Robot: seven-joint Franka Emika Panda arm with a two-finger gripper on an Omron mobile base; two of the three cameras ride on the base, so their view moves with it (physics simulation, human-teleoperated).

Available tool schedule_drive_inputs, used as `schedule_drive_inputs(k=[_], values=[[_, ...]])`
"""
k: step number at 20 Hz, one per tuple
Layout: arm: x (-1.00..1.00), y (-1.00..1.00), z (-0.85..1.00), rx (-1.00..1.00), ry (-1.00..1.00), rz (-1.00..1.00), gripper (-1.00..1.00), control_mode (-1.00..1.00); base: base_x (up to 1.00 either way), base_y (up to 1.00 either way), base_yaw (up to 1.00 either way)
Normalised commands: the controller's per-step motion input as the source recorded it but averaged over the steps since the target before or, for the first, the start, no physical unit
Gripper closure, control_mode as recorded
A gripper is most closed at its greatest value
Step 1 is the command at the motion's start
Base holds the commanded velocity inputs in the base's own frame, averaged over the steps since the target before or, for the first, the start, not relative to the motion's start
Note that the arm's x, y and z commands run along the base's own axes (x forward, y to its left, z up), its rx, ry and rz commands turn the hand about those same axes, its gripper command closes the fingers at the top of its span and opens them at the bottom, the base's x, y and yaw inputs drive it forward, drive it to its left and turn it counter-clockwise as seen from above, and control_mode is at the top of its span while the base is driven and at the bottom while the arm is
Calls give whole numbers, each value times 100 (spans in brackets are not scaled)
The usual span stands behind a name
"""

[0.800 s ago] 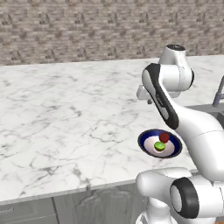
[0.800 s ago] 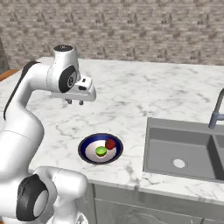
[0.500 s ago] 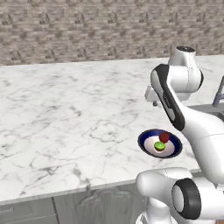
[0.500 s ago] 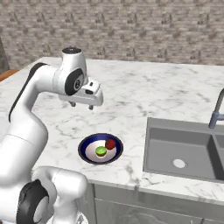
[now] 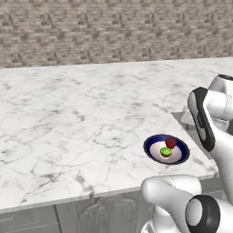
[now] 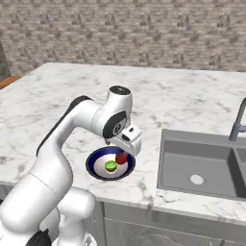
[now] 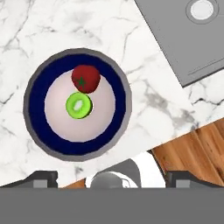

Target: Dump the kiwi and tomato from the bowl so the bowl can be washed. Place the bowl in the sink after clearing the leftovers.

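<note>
The bowl (image 7: 78, 105) sits upright on the marble counter (image 5: 68, 118), mouth facing straight up, and being round it has no long axis to speak of. Inside, the tomato (image 7: 85, 78) and kiwi (image 7: 78, 105) lie touching, the kiwi near the middle and the tomato toward the rim on the far side from the fingertips. The whole bowl lies below the gripper (image 7: 111, 177) and ahead of its jaws, a little off toward one finger rather than centred between them. The jaws stand wide apart with nothing in them.

To my eye this is the approach, before any grasp: the hand hangs over the bowl (image 6: 110, 164) looking down into it. Next it would need to come down and take the rim with one finger inside and one outside, clear of the fruit, then tip it to spill both out.

The sink (image 6: 202, 166) lies beside the bowl, off to one side of the jaws, its drain visible and the basin open to receive the bowl.
</note>
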Motion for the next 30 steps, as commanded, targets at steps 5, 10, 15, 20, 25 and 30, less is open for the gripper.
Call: schedule_drive_inputs(k=[5,10,15,20,25,30], values=[[26,-75,-97,16,14,-32,-100,-100,0,0,0],[89,-38,-70,13,14,-16,-100,-100,0,0,0],[14,-5,-20,14,1,0,-100,-100,0,0,0],[1,0,-42,0,2,12,-100,-100,0,0,0],[0,23,-19,0,0,13,-100,-100,0,0,0],[7,38,-16,0,0,5,-100,-100,0,0,0]])
